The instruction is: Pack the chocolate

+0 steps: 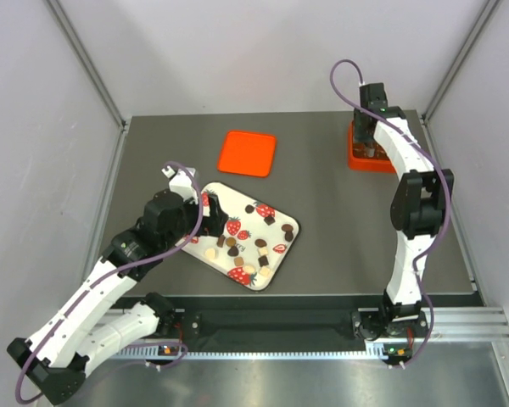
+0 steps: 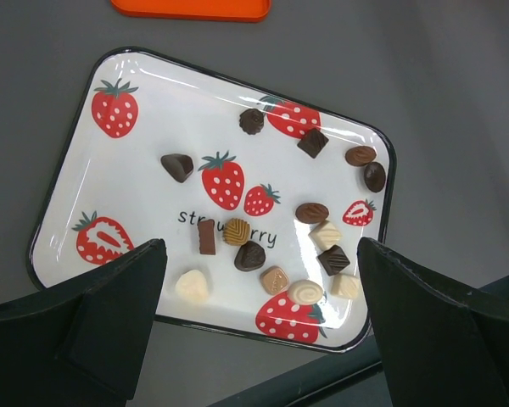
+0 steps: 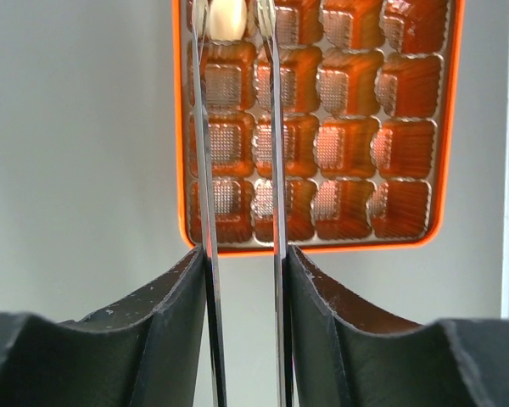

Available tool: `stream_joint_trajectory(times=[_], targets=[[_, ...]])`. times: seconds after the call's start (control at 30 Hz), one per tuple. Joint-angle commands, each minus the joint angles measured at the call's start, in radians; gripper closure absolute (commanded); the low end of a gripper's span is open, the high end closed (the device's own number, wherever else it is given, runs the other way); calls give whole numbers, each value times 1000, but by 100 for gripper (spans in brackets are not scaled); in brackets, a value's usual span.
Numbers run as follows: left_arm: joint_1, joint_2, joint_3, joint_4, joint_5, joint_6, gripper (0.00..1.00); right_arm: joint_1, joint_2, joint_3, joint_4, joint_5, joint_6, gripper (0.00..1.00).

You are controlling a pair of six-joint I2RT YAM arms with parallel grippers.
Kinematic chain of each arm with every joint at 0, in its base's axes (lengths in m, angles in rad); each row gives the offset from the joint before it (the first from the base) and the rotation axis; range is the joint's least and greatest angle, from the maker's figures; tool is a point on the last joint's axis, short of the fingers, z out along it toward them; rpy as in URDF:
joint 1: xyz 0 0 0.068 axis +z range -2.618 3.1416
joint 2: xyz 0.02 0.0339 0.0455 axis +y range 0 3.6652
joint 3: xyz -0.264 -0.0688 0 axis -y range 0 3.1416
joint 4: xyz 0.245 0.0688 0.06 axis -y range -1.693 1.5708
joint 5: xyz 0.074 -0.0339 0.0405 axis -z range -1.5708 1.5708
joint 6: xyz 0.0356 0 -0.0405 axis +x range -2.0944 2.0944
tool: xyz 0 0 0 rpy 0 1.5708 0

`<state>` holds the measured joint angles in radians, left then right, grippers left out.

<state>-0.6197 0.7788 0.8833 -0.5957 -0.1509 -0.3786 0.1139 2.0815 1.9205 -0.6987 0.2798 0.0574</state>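
Note:
Several chocolate pieces point(image 2: 249, 256), dark, light brown and cream, lie scattered on the white strawberry tray point(image 2: 153, 127), which sits left of centre point(image 1: 282, 225). My left gripper point(image 2: 261, 254) hangs wide open above the tray's near edge, with nothing between its fingers point(image 1: 205, 222). At the back right stands the orange box point(image 3: 322, 248) with its grid of brown cells. My right gripper point(image 3: 232, 10) reaches over the box's far corner cell point(image 1: 366, 148). Its thin blades are parted, and a cream chocolate point(image 3: 226, 21) lies between their tips with a gap on one side.
A flat orange lid point(image 1: 248, 153) lies on the dark table behind the tray, and its edge shows in the left wrist view point(image 2: 191, 8). White walls close in the table on three sides. The other visible cells of the box hold nothing.

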Motion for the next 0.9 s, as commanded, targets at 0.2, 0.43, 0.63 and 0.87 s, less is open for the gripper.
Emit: stream_joint_trajectory(times=[0.2,0.43,0.63,0.87], targets=[[2,-30,65,-21,-56,21,1,156,-319,-122,-25,3,5,61],[2,-75,78,-26,-32,15,1,407,-583,-501,48,-94,38,59],[3,-110,108,-38,-58,10,1,631,-739,-753,117,-91,81,57],[2,-154,111,-29,-96,6,1,818,-799,-896,149,11,143,55]])
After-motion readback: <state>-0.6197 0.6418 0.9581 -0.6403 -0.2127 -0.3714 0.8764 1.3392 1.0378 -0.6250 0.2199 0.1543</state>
